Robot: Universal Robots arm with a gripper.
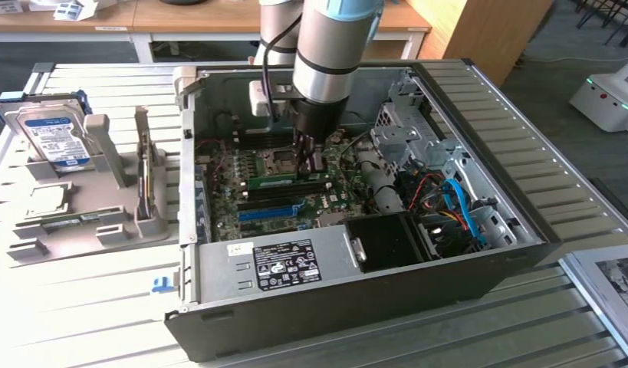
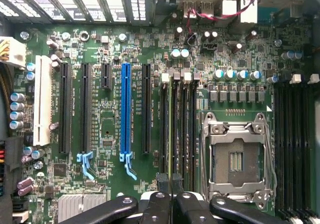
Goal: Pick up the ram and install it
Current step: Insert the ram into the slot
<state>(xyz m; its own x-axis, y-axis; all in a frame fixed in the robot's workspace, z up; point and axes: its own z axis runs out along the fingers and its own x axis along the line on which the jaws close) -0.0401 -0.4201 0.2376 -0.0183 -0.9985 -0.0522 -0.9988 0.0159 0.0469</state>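
Note:
The ram shows edge-on as a thin green strip standing in one of the black memory slots beside the CPU socket. In the exterior view the ram is a green stick lying along the motherboard slots inside the open computer case. My gripper reaches straight down into the case at one end of the stick. In the wrist view the gripper has its black fingertips drawn together over that end of the ram.
A blue expansion slot runs parallel to the memory slots. A silver hard drive with a blue label leans on a grey stand outside the case. The power supply, drive cage and cables crowd the case.

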